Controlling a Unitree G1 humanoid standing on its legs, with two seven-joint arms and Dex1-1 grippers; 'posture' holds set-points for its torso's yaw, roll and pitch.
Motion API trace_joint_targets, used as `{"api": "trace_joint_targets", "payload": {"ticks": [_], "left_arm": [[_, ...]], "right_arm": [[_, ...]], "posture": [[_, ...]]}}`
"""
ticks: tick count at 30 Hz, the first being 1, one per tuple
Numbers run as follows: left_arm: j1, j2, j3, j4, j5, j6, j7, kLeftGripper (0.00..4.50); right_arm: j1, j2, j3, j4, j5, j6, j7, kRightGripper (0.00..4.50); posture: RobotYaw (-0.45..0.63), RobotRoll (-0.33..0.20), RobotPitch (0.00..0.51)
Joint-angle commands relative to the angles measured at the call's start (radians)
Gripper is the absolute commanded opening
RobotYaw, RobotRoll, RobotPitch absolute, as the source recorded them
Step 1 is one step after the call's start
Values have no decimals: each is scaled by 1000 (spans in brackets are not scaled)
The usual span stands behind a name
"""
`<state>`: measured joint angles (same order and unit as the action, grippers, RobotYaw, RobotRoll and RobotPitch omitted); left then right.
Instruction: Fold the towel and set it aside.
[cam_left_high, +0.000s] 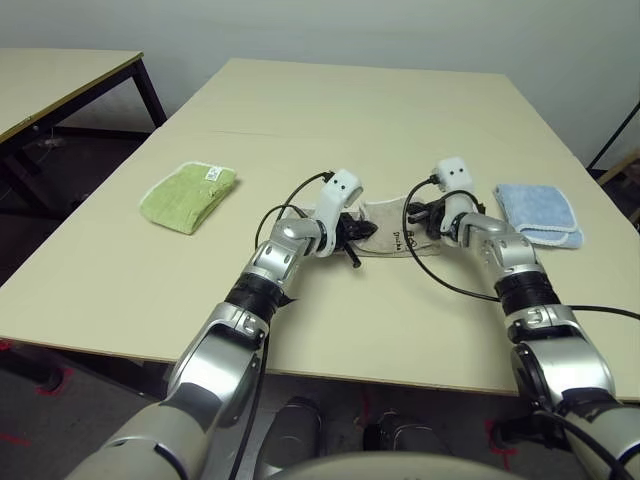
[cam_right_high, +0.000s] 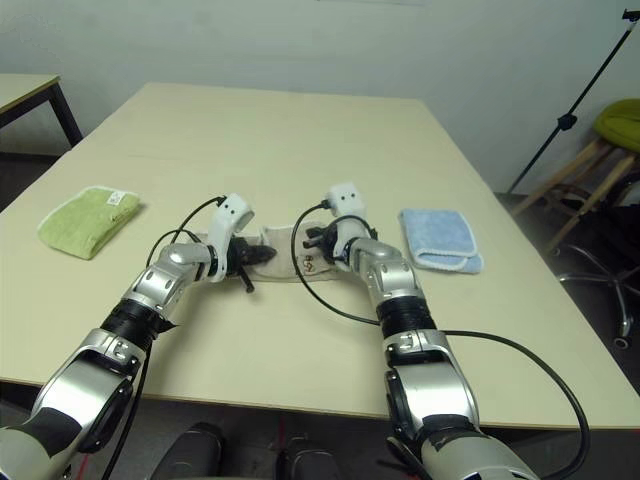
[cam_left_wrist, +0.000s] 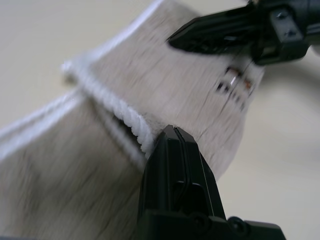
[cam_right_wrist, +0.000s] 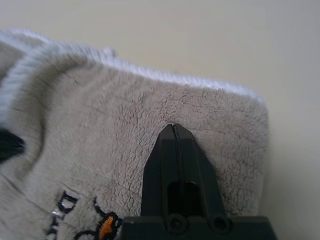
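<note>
Cloths: three on my counter (cam_left_high: 330, 110), one beige, one lime-green, one light blue.
Claws: two, mine, left and right.
Counters: two; the second counter (cam_left_high: 60, 75) stands off at the far left.
Towel (cam_left_high: 385, 228): the beige terry one, lying near the middle of my counter between my two claws, bunched into a short strip running left to right.
Towel look: soft tan pile, white stitched edging (cam_left_wrist: 127, 117) along its borders, one edge doubled over another, a small orange embroidery (cam_right_wrist: 107, 225) with dark lettering near its right end.
Left claw (cam_left_high: 352, 238): fingers pressed together near the towel's middle, tips at the white edging; whether cloth is pinched between them I cannot tell.
Right claw (cam_left_high: 418, 215): fingers together, tips down on the towel's right end beside the lettering; a grip on cloth I cannot tell.
Green towel (cam_left_high: 188, 195): folded, well to the left.
Blue towel (cam_left_high: 537, 213): folded, just right of my right claw.
</note>
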<state>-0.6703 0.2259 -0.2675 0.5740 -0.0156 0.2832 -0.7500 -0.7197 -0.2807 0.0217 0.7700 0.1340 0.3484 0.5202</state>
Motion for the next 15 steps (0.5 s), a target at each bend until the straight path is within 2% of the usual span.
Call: {"api": "trace_joint_targets", "payload": {"ticks": [1,6,9,10,12,15], "left_arm": [[21,15,6,-11,13,3,0,34],[58,52,39,-116,-8,42,2,34],[113,55,152,-302,-118,205,35,34],[131,54,189,-361,-153,267,51,213],[177,49,292,-497,-242,417,103,648],[224,40,429,-649,-332,664,216,1605]], "right_arm": [[-20,-4,-1,82,-31,-43,-4,0],[-29,-10,5,95,-49,-81,12,0],[-22,-17,-6,5,-28,-89,52,0],[-17,-20,-7,-28,-23,-87,65,0],[6,-36,-6,-115,-9,-116,118,373],[40,-74,9,-215,-16,-143,171,1275]], "posture": [[172,0,16],[169,0,18],[167,0,20],[166,0,21],[169,0,24],[174,0,28]]}}
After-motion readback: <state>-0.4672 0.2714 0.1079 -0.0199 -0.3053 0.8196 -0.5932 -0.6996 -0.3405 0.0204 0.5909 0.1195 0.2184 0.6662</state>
